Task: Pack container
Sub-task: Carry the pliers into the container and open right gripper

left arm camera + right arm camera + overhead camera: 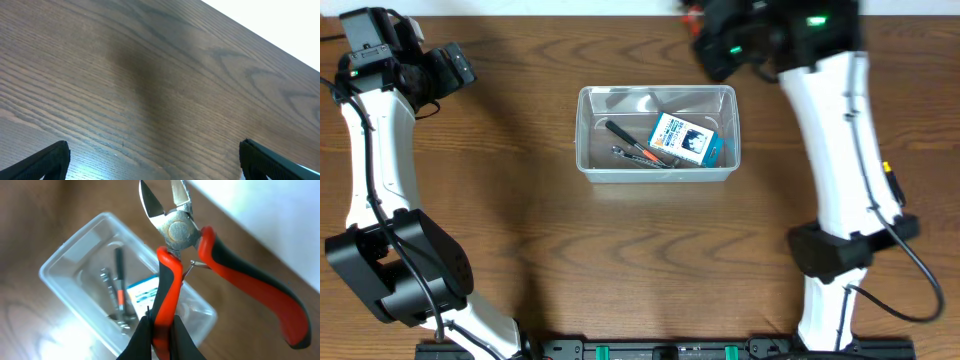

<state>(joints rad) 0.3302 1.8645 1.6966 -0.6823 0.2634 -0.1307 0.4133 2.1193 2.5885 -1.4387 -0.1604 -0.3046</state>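
Our right gripper (pixel 159 339) has its jaws pressed together on one red handle of the cutters (pixel 176 230), pinching it where it runs down between them. The tool stands up from the grip with its steel head at the top of the wrist view and its blades slightly parted. The second handle, red with a black inlay, swings out to the right and touches nothing. Behind the cutters in that view we see the container (pixel 65 262), open-topped and resting on the table (pixel 520 230). From overhead it lies near the table's middle, long side across, and our right gripper sits just beyond its far right corner, apart from the rim. How high the cutters hang we cannot tell. Inside the container a blue-and-white box (pixel 682 140) lies tilted in the right half. A black pen (pixel 623 135) with a red band lies beside it towards the middle, along with some small metal tools (pixel 628 154) too tangled for us to name. The left end of the container holds nothing. Our left gripper (pixel 155 164) has its jaws spread wide, one tip in each lower corner of its wrist view, with only bare wood grain between them. From overhead it sits near the table's far left corner, well apart from the container.
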